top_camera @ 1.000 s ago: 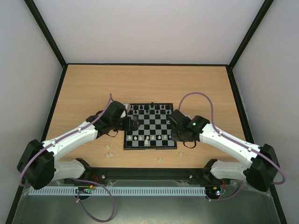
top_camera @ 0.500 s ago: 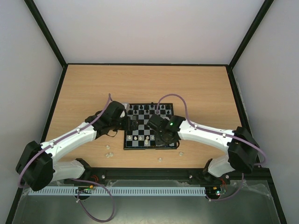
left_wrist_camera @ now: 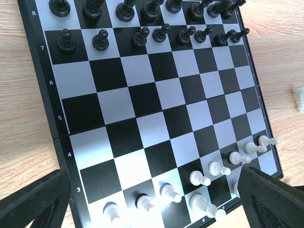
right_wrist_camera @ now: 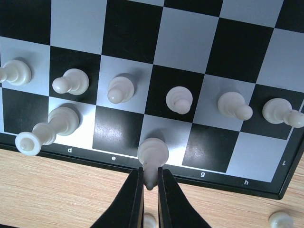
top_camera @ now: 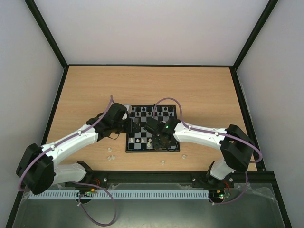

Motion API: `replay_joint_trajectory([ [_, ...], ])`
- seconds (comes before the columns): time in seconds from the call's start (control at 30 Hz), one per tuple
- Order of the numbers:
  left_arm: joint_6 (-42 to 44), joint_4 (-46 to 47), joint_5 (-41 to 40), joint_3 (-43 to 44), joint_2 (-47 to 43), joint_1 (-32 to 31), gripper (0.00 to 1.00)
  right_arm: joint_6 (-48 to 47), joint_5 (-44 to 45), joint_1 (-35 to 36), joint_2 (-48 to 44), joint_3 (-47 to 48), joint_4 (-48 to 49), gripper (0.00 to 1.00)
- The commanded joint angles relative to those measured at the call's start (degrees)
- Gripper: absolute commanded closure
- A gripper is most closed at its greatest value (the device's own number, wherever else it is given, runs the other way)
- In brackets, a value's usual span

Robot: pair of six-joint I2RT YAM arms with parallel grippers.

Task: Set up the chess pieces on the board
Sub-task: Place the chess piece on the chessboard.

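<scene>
At the six o'clock edge of the board [left_wrist_camera: 142, 95], a white piece [right_wrist_camera: 153, 153] sits on the back-row square between the e and g marks. The right gripper [right_wrist_camera: 151, 176] is pinching it, I'd guess to stand it up there. Black pieces [left_wrist_camera: 142, 35] line the two rows at twelve, white pawns [right_wrist_camera: 179, 99] the second row. The left gripper [left_wrist_camera: 152, 176] hangs over the nine o'clock side, jaws spread wide and empty, probably just keeping clear. Spare white pieces [top_camera: 110, 154] lie on the table [top_camera: 95, 85] around seven.

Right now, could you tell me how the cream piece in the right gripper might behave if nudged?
Probably rigid: the cream piece looks undeformed in the shut right gripper. Likely light and tippy, being tall and narrow. The glossy board may let it slide.
</scene>
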Motion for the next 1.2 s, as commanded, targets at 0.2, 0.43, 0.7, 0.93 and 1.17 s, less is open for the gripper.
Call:
replay_joint_trajectory([
  [0.2,0.09,-0.13,-0.33,-0.41,-0.39,0.22,0.01,-0.89,0.71,0.37,2.30,1.97,-1.48,0.98],
  [0.43,0.09,-0.04,-0.24,-0.45,-0.35,0.23,0.01,-0.56,1.50,0.44,2.03,1.82,-2.39,0.98],
  [0.7,0.13,0.14,-0.20,-0.58,-0.26,0.23,0.01,-0.40,1.75,0.43,2.02,1.66,-2.65,0.97],
  [0.93,0.12,0.21,-0.16,-0.70,-0.39,0.25,0.01,-0.25,2.38,0.36,2.11,1.62,-2.97,0.95],
  [1.17,0.11,0.23,-0.14,-0.66,-0.39,0.23,0.01,-0.19,2.36,0.38,1.81,1.52,-3.02,0.92],
])
